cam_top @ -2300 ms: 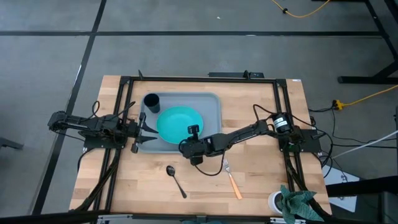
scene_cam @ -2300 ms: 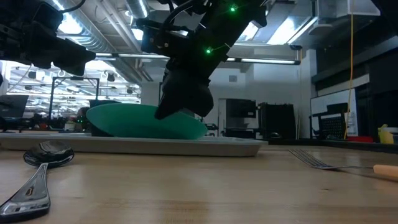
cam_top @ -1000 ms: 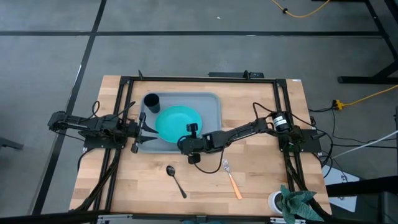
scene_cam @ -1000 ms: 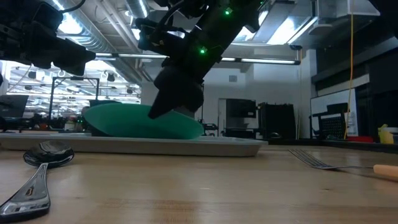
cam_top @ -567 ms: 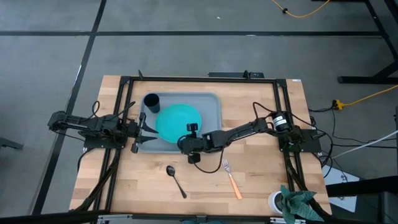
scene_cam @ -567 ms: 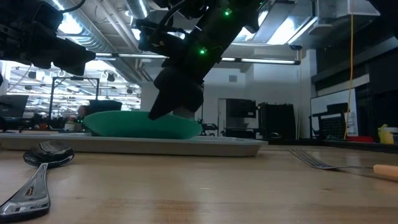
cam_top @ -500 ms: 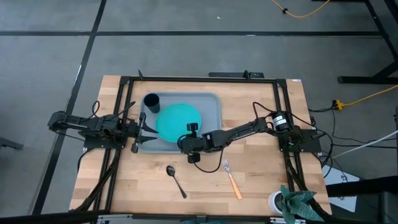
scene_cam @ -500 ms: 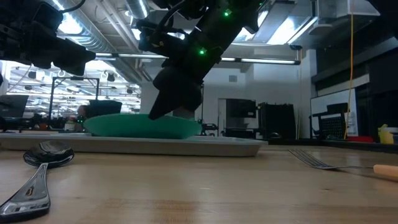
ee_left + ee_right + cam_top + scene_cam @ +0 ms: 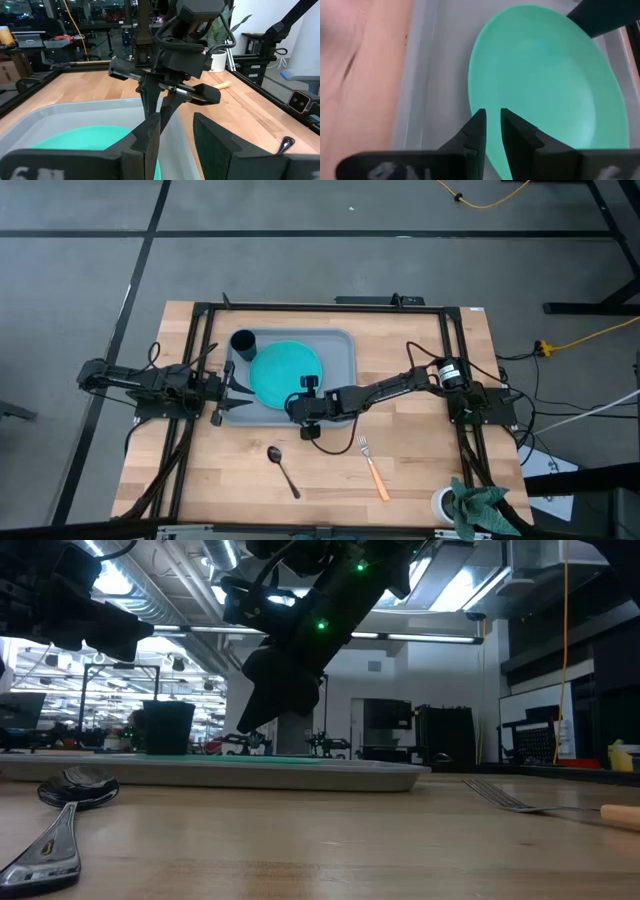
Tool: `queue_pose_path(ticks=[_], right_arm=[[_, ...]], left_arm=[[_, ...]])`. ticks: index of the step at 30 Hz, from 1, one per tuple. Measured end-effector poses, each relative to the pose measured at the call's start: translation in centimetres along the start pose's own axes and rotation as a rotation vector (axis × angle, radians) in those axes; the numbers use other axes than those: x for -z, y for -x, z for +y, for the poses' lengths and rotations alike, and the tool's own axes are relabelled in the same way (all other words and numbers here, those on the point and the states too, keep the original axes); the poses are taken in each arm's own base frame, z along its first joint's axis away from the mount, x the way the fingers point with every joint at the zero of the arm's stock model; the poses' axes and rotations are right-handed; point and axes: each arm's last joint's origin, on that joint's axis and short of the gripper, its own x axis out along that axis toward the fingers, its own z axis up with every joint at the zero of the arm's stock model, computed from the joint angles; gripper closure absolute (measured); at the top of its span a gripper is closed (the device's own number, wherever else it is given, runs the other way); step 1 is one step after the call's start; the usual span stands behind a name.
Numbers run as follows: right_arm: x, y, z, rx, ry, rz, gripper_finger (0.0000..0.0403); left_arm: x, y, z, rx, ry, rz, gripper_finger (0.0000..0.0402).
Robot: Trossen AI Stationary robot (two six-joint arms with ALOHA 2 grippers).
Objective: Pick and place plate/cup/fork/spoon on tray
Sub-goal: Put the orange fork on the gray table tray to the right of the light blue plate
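The teal plate (image 9: 283, 370) lies flat inside the grey-blue tray (image 9: 335, 350), and also shows in the right wrist view (image 9: 545, 85). The dark cup (image 9: 242, 342) stands upright in the tray's far left corner. My right gripper (image 9: 308, 386) hovers over the plate's near right rim with its fingers a narrow gap apart (image 9: 492, 122), clear of the plate in the low view (image 9: 250, 722). My left gripper (image 9: 175, 135) is open and empty over the tray's left edge (image 9: 232, 385). The dark spoon (image 9: 283, 468) and the orange-handled fork (image 9: 372, 465) lie on the table near the front.
A white pot with a green leafy plant stands at the table's near right corner. The black frame rails (image 9: 200, 360) run along the table's left, far and right sides. Bare wood lies between the tray and the cutlery.
The plate was tilted, with its near right edge raised at my right gripper. That edge has gone down, and the plate now lies flat in the tray. My right gripper has moved slightly toward the far edge and stands above the plate.
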Motion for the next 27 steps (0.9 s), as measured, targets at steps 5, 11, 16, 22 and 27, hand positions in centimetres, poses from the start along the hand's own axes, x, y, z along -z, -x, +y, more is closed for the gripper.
queue_pose_path(ticks=[5,11,16,22,27], right_arm=[[0.1,0.3,0.5,0.056,0.042,0.024,0.0341],[1.0,2.0,2.3,0.031,0.075,0.137,0.0340],[0.9,4.9,3.3,0.107,0.061,0.165,0.0340],[2.0,8.5,4.0,0.178,-0.021,0.280,0.0340],[3.3,12.5,5.8,0.208,-0.118,0.363,0.0340]], left_arm=[[0.0,0.0,0.0,0.000,0.000,0.000,0.0291],[0.0,0.0,0.0,0.000,0.000,0.000,0.0291],[0.0,0.0,0.0,0.000,0.000,0.000,0.0291],[0.0,0.0,0.0,0.000,0.000,0.000,0.0291],[0.0,0.0,0.0,0.000,0.000,0.000,0.0291]])
